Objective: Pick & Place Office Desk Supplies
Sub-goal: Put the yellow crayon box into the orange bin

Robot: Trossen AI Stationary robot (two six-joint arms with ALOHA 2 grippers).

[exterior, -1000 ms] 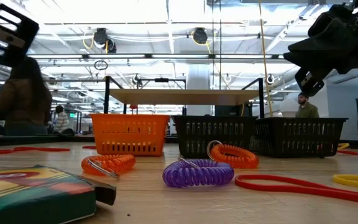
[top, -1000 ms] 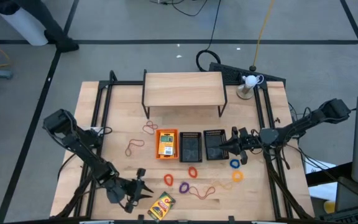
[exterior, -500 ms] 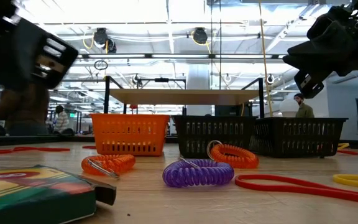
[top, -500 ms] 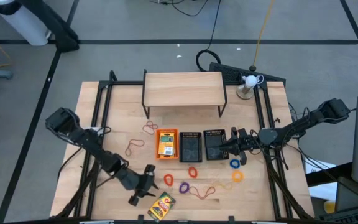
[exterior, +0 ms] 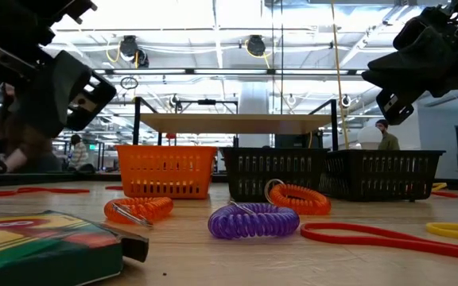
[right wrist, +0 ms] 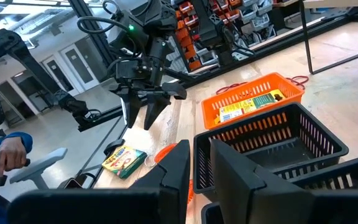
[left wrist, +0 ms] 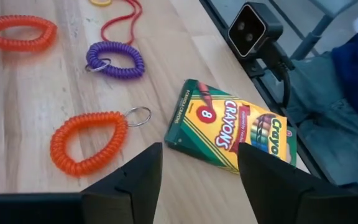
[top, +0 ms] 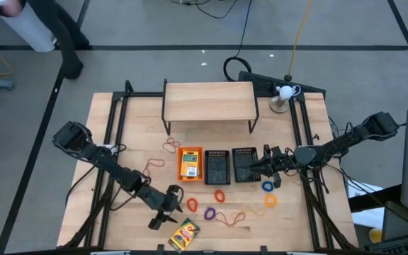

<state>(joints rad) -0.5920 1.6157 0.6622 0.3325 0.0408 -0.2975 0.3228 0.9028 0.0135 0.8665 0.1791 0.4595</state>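
A yellow-and-green crayon box (top: 184, 234) lies flat near the table's front edge. My left gripper (top: 168, 212) hovers open just above and left of it; in its wrist view the box (left wrist: 232, 127) shows beyond the spread fingers (left wrist: 135, 180). An orange coil loop (left wrist: 89, 142) and a purple one (left wrist: 115, 59) lie beside it. A second crayon box (top: 189, 164) lies in the orange tray (top: 180, 164). Two black mesh trays (top: 217, 166) (top: 244, 164) stand to its right. My right gripper (top: 255, 166) hangs level over the right tray's edge, its fingers a narrow gap apart, holding nothing.
A wooden shelf riser (top: 208, 100) stands behind the trays. More loops lie about: red (top: 229, 218), blue (top: 268, 187), yellow (top: 270, 200) right of centre, red ones (top: 152, 167) left of the orange tray. A camera (left wrist: 248, 30) sits at the front edge.
My left gripper has shifted slightly right and away from the table's front edge, closer to the coil loops and the crayon box, and has rolled at the wrist. My right arm has kept still.
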